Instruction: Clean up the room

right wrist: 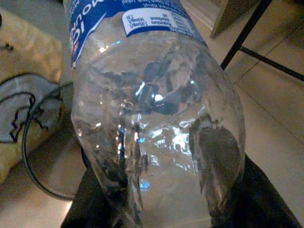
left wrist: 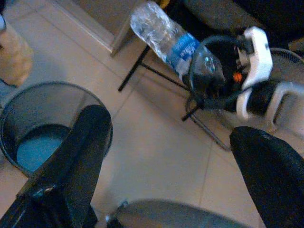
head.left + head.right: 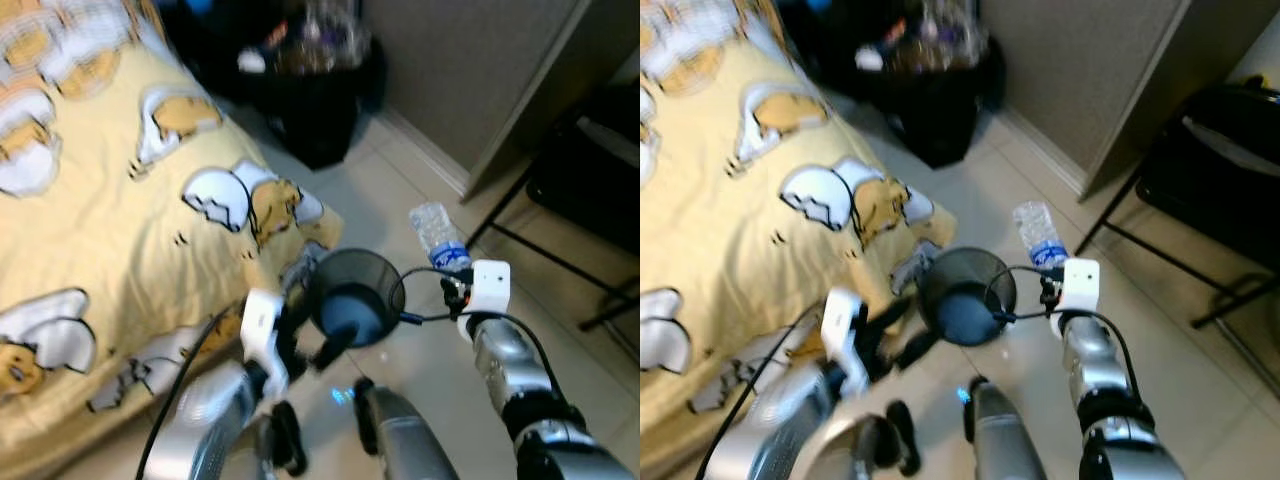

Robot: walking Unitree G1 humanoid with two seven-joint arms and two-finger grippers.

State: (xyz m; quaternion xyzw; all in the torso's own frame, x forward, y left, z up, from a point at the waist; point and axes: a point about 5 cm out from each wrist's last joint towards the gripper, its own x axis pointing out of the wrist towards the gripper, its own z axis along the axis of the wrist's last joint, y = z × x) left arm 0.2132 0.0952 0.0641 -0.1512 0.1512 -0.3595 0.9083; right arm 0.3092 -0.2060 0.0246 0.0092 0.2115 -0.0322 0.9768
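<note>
From the left eye, the right gripper [image 3: 452, 268] is up in the air over the pale tiled floor [image 3: 400, 190], and its fingers are closed around a clear plastic bottle [image 3: 437, 234] with a blue label; the bottle sticks up and away from the arm, just beside the rim of a round black mesh bin [image 3: 354, 295] that stands on the floor by the corner of the bed; the bed has a yellow blanket [image 3: 110, 200] with white and orange egg pictures; the left gripper [image 3: 318, 338] is also up in the air, clear of the bin; a full black rubbish bag [image 3: 315, 90] sits farther back by the wall; from the right eye, a black folding chair [image 3: 1210, 180] stands on the right side; from the left wrist, the two black fingers [image 2: 71, 171] are spread wide with nothing between them, and the bin shows something blue at its bottom, with the bottle held up past it; from the right wrist, the crinkly bottle sits very close, with dark fingers [image 1: 223, 156] pressed on both sides of it, and the bin's rim lies below it.
</note>
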